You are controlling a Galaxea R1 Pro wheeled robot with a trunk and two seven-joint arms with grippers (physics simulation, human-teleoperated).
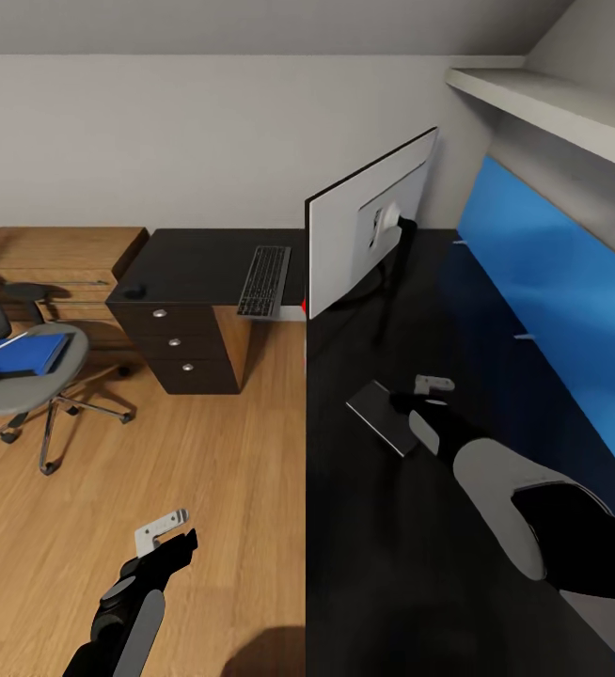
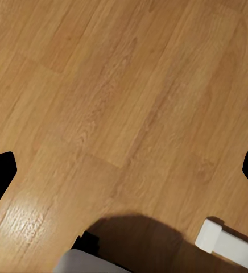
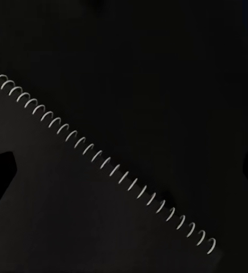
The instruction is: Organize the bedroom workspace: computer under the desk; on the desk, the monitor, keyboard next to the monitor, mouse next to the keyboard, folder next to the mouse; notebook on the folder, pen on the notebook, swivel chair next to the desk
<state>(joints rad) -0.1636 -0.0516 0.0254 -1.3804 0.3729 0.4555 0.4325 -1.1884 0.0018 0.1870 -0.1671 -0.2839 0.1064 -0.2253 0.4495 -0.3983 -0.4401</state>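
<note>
Hovering the right gripper (image 1: 420, 393) low over the notebook (image 1: 381, 416), toward five o'clock in the head view, with the jaws spread wide and gripping nothing. Looking straight down on the dark cover (image 3: 73, 216) and its wire spiral in the right wrist view, with a fingertip (image 3: 1, 170) at each side. Judging this to be a line-up for a grasp, the wide opening probably meant to straddle the thin book.

Hanging the left gripper (image 1: 168, 534) over the wooden floor (image 2: 124, 85) at seven o'clock, also wide open and empty, likely parked there so as not to crowd the desk (image 1: 383, 564).

Finding the notebook lying flat on the black top, at six o'clock from the monitor (image 1: 369, 226), which is standing on the desk with its grey back toward the camera. Spotting the keyboard (image 1: 265, 279) at nine o'clock from the monitor, on the other wing of the desk, and what looks like the mouse (image 1: 134, 292) further out at nine o'clock, above the drawer unit (image 1: 190, 348).

Noting the folder (image 1: 21, 355) lying on the seat of the swivel chair (image 1: 25, 390), far out at nine o'clock and well apart from the desk. Judging the stack not yet begun, since the folder belongs beneath the notebook. Expecting trouble in getting a finger under so flat a cover on a glossy top.
</note>
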